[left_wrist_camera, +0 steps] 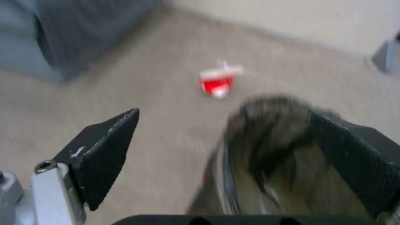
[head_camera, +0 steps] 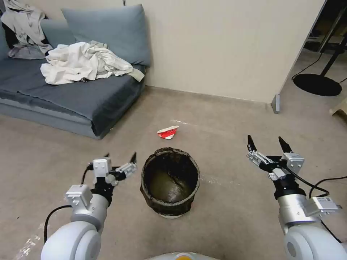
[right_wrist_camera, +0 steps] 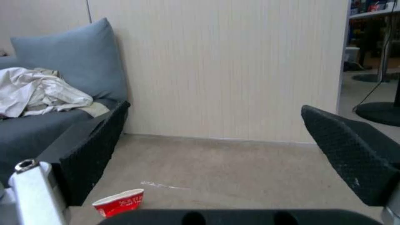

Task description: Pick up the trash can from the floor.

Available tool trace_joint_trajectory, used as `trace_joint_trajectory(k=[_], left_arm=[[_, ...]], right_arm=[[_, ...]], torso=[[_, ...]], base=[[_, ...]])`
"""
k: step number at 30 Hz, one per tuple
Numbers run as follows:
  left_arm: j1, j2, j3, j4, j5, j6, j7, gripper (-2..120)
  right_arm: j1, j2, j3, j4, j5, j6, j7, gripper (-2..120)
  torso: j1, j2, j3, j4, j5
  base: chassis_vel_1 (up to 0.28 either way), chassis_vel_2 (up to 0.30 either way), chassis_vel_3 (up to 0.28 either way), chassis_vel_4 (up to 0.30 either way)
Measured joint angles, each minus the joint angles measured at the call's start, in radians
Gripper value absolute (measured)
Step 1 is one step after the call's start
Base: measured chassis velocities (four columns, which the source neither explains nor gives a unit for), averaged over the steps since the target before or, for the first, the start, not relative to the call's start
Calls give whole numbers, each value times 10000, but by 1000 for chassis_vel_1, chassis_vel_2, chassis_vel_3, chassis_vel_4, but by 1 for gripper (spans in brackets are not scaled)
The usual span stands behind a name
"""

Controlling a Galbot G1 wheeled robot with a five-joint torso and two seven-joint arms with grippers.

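Observation:
The trash can [head_camera: 170, 184] stands upright on the floor [head_camera: 224, 119] just ahead of me, a small round bin with a dark bag folded over its rim. My left gripper [head_camera: 121, 157] hovers open close to the can's left side, apart from it. In the left wrist view the trash can [left_wrist_camera: 267, 156] lies partly between the open fingers [left_wrist_camera: 104, 150], nearer one of them. My right gripper [head_camera: 266, 142] hangs open well to the right of the can, holding nothing; its wrist view shows the open right gripper [right_wrist_camera: 215, 107] facing the wall.
A tipped red paper cup [head_camera: 168, 132] lies on the floor just beyond the can. A grey sofa [head_camera: 72, 97] with crumpled white clothes [head_camera: 83, 61] fills the far left. A black stand base [head_camera: 317, 84] and cables sit at the far right.

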Motion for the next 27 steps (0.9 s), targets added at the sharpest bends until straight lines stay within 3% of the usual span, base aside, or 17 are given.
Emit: trace_joint_trajectory(k=[5,27], left_arm=[[-110,76,36,-67,-253,574,-167,100],[-439,555,710,399,-330,610,-372,100]], right_arm=[[-58,39,8,37,-1,-8,4,100],[-177,125,74,153,-51,-87,49,100]], torso=[[0,0,0,1,0],[0,0,0,1,1]], base=[[0,0,0,0],[0,0,0,0]])
